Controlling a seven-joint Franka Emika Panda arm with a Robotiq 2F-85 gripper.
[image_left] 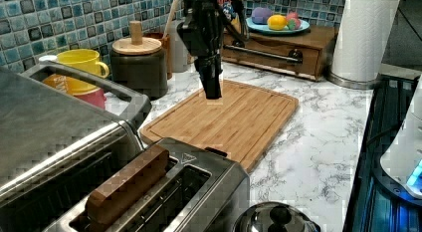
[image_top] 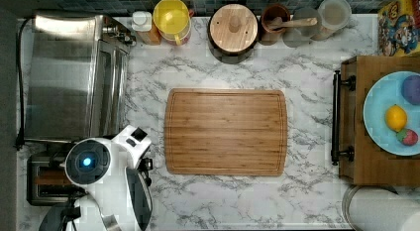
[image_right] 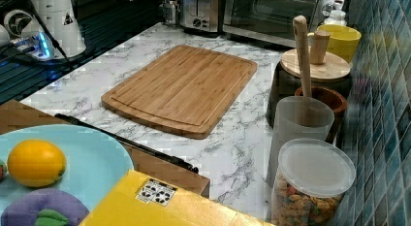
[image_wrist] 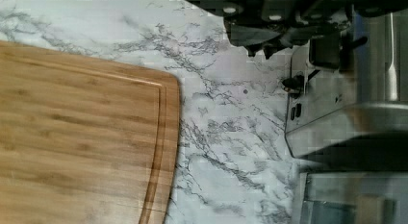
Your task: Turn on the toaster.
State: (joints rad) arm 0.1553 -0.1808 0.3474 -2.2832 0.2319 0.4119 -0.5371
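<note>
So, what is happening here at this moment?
A robot arm is working at a marble kitchen counter. Its gripper hangs above the counter next to the wooden cutting board, holding nothing. The toaster stands beside the toaster oven, with a brown slice sitting up in one slot. The gripper is not touching the toaster, so turning it on seems not yet done.

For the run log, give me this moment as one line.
task: turn on toaster | claw: above counter next to cutting board, apart from toaster | slot: brown slice in place | lever: not pressed yet
</note>
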